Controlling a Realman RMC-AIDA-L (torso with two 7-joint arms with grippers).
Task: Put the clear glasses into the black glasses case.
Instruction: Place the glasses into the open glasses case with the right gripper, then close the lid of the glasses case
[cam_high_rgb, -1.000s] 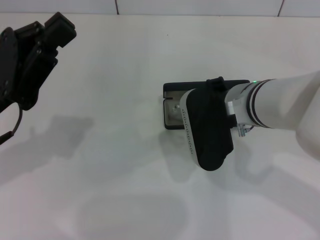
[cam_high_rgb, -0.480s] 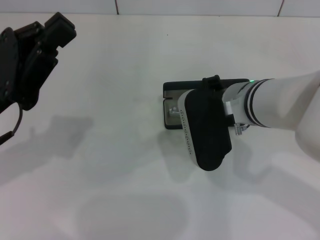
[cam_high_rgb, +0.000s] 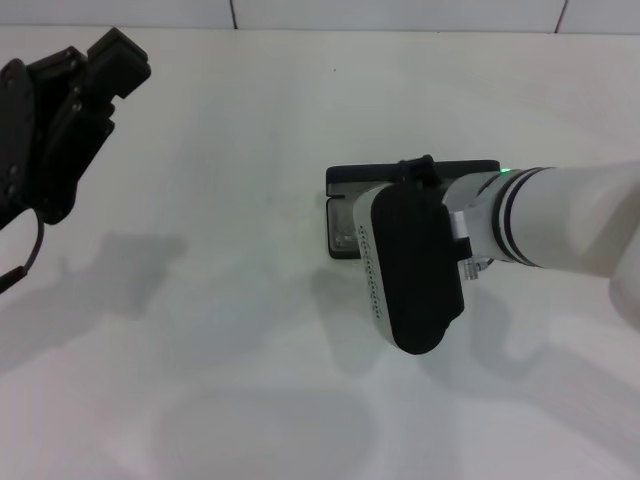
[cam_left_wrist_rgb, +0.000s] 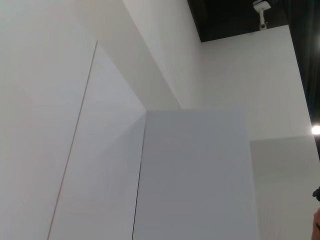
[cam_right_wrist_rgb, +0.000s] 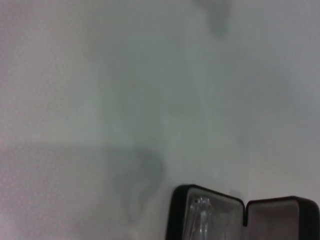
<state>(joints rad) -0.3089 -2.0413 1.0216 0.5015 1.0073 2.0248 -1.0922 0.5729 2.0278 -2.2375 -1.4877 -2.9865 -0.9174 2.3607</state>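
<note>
Glasses (cam_right_wrist_rgb: 200, 220) seen lying in the open case (cam_right_wrist_rgb: 240, 220), lid not yet shut.
Head view: case (cam_high_rgb: 345, 205) at centre, half hidden by the right gripper (cam_high_rgb: 410, 270), finger state not told; left gripper (cam_high_rgb: 60, 120) parked upper left. Left wrist view: only walls. Right wrist view: case at lower right; any retreat is best made straight up, clear of the lid.

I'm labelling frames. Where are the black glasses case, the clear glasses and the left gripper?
black glasses case (cam_right_wrist_rgb: 260, 212): right wrist view, open lid's lining.
clear glasses (cam_right_wrist_rgb: 201, 220): right wrist view, frame inside case.
left gripper (cam_high_rgb: 60, 115): head view, raised black body.

white table (cam_high_rgb: 250, 150); white wall panels (cam_left_wrist_rgb: 190, 175) behind.
</note>
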